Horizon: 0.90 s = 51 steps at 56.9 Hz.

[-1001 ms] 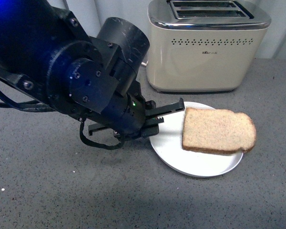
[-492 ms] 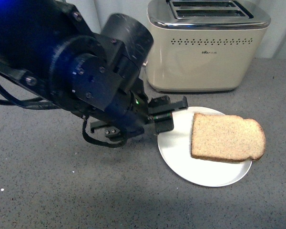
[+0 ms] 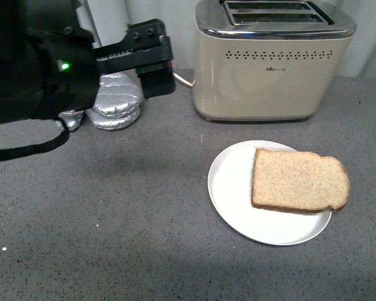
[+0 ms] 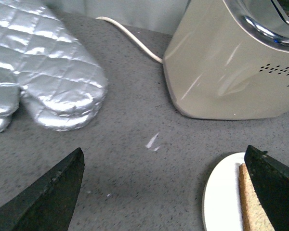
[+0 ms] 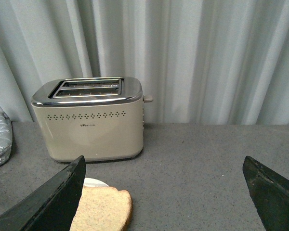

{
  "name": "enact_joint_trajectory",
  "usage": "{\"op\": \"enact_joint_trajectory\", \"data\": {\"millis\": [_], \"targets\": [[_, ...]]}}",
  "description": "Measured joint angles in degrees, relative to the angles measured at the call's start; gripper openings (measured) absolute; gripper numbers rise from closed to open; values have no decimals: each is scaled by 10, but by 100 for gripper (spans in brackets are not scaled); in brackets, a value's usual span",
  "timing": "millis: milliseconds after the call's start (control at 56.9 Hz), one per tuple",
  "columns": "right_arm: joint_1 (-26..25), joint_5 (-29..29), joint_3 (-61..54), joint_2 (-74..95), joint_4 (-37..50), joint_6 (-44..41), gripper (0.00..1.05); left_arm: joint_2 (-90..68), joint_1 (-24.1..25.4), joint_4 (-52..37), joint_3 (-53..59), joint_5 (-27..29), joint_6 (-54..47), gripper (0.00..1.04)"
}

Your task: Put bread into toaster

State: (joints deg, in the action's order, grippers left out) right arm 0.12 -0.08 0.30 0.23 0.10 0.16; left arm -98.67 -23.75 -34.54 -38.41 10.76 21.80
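The bread point(image 3: 299, 182), a light-brown slice with a darker crust, lies flat on a white plate point(image 3: 225, 188) right of centre. One corner of the slice overhangs the plate's rim. Behind it stands the cream toaster point(image 3: 272, 69) with a chrome top and two empty slots. My left gripper point(image 3: 160, 66) hangs open above the counter, left of the toaster and well clear of the plate. In the left wrist view it point(image 4: 168, 192) frames bare counter, with the bread point(image 4: 248, 207) by one finger. My right gripper point(image 5: 168, 192) is open and empty, facing the toaster point(image 5: 91, 122) and bread point(image 5: 103, 209) from a distance.
A silver quilted oven mitt point(image 3: 116, 103) lies at the back left, beside the toaster's white cord point(image 4: 130, 36). A grey curtain point(image 5: 207, 57) closes off the back of the grey counter.
My left arm has risen and pulled back to the left, away from the plate, uncovering the oven mitt. Plate and bread slid slightly right a second ago and now rest still.
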Motion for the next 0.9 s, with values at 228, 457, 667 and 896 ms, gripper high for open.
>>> {"op": "enact_joint_trajectory", "data": {"millis": [228, 457, 667, 896], "targets": [[0, 0, 0, 0, 0, 0, 95, 91, 4, -23, 129, 29, 16, 98], [0, 0, 0, 0, 0, 0, 95, 183, -7, -51, 219, 112, 13, 95], [0, 0, 0, 1, 0, 0, 95, 198, 45, -363, 326, 78, -165, 61], [0, 0, 0, 0, 0, 0, 95, 372, 115, -243, 370, 11, -207, 12]]}}
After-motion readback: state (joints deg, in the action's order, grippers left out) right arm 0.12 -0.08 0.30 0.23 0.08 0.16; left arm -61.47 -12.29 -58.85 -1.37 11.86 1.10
